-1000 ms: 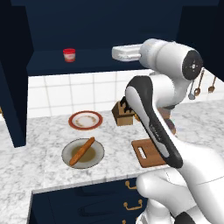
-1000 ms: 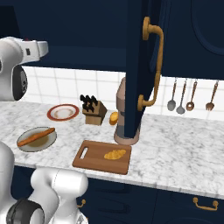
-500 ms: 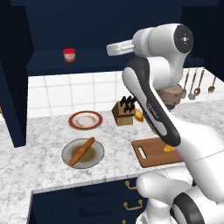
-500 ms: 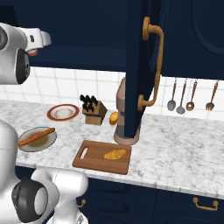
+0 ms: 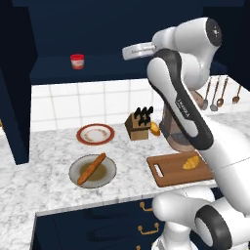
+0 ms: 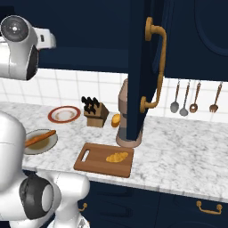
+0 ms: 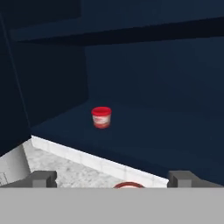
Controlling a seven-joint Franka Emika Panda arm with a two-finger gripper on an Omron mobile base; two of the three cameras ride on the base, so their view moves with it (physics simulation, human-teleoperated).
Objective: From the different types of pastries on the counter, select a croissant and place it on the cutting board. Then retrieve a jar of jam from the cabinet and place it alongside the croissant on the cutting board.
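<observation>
Jam jar: the small squat red jar of jam (image 5: 77,61) with a paler whitish band and red top (image 7: 101,117) is sitting upright on the deep shelf of the dark navy-blue upper wall cabinet (image 5: 102,68), towards its left end.
Gripper: the white arm's two-finger gripper (image 7: 111,179) is pointing into the cabinet, well apart from the jar, its dark fingertips (image 7: 40,179) spread wide and holding nothing.
Croissant: the small golden-yellow crescent-shaped croissant (image 6: 116,156) is lying on the rectangular brown wooden cutting board (image 6: 95,164).
Board: it is resting on the white-and-grey marbled counter (image 6: 187,164), slot handle to the left.
Other pastries: the long orange-brown baguette (image 5: 91,168) is lying on a grey plate (image 5: 108,172); the rounded golden-orange bun (image 5: 155,129) is sitting beside the wooden knife block (image 5: 137,126).
</observation>
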